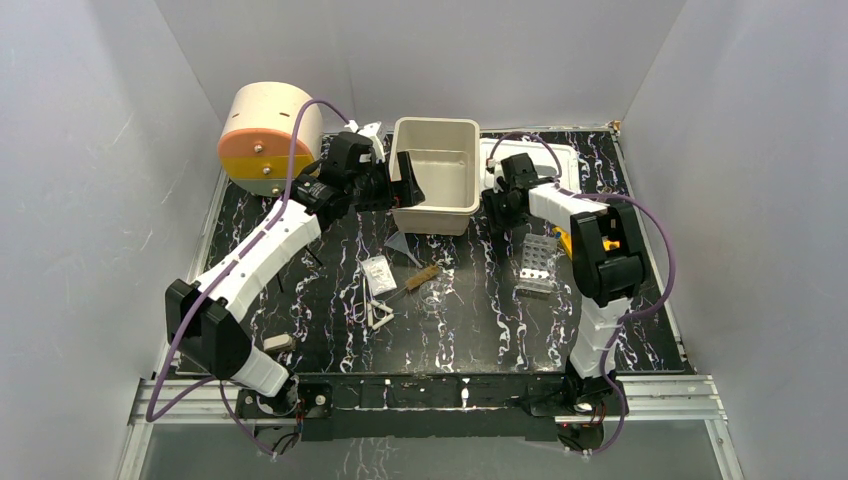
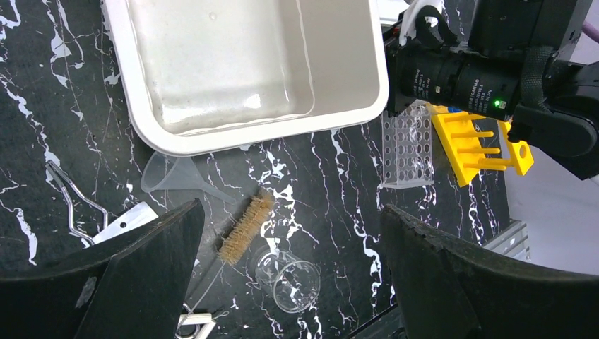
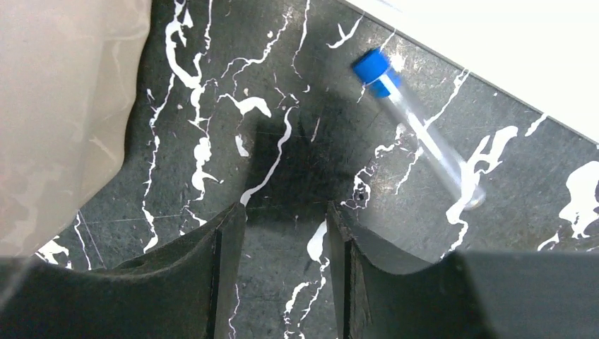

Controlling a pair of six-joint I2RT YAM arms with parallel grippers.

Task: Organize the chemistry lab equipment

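Note:
My left gripper (image 1: 405,188) hangs open and empty beside the left front corner of the beige bin (image 1: 462,128). In its wrist view the wide-open gripper (image 2: 289,215) frames a clear beaker (image 2: 286,279) lying on its side, a bristle brush (image 2: 244,227) and the grey cone (image 2: 176,176). My right gripper (image 1: 497,207) is low by the bin's right wall, open and empty (image 3: 282,219). A blue-capped test tube (image 3: 417,127) lies just ahead of it to the right. The grey holed rack (image 1: 537,262), the yellow tube rack (image 2: 480,145), the clear packet (image 1: 379,273) and the white triangle frame (image 1: 380,316) lie on the table.
The beige-and-orange drum (image 1: 268,135) stands at the back left. A white tray (image 1: 545,155) lies behind my right arm and shows in the right wrist view (image 3: 508,49). Wire tongs (image 2: 70,205) lie left of the cone. A small beige item (image 1: 278,343) sits near the left arm's base.

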